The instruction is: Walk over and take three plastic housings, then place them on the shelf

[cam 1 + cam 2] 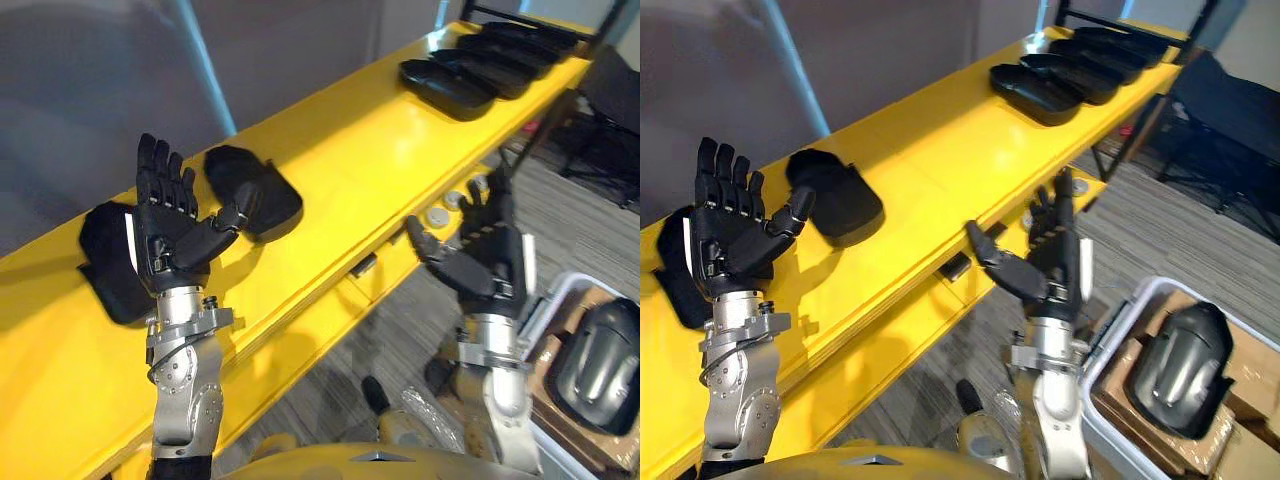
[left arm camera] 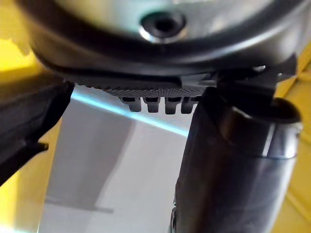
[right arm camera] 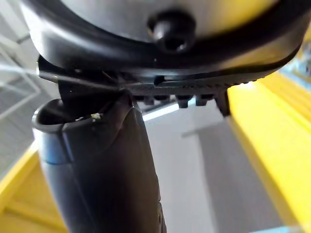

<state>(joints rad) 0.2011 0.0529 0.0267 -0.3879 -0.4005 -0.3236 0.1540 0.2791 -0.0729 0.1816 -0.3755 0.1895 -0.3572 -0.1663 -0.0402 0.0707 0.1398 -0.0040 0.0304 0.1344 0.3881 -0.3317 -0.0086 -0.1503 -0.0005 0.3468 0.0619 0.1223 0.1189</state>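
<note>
Two black plastic housings lie on the long yellow shelf (image 1: 370, 160): one (image 1: 255, 190) just right of my left hand, the other (image 1: 110, 265) partly hidden behind it. My left hand (image 1: 170, 225) is raised in front of the shelf, palm toward the camera, fingers straight, open and holding nothing; its thumb (image 2: 233, 165) juts out in the left wrist view. My right hand (image 1: 1045, 260) is raised, open and empty, in front of the shelf's front edge. Another dark grey housing (image 1: 1175, 365) lies in a white bin (image 1: 1105, 425) at the lower right.
Several more black housings (image 1: 485, 65) lie in a row at the shelf's far end. A lower yellow ledge carries small round parts (image 1: 445, 210). A grey wall (image 1: 90, 80) backs the shelf. A black chair (image 1: 610, 110) stands at the right on grey carpet.
</note>
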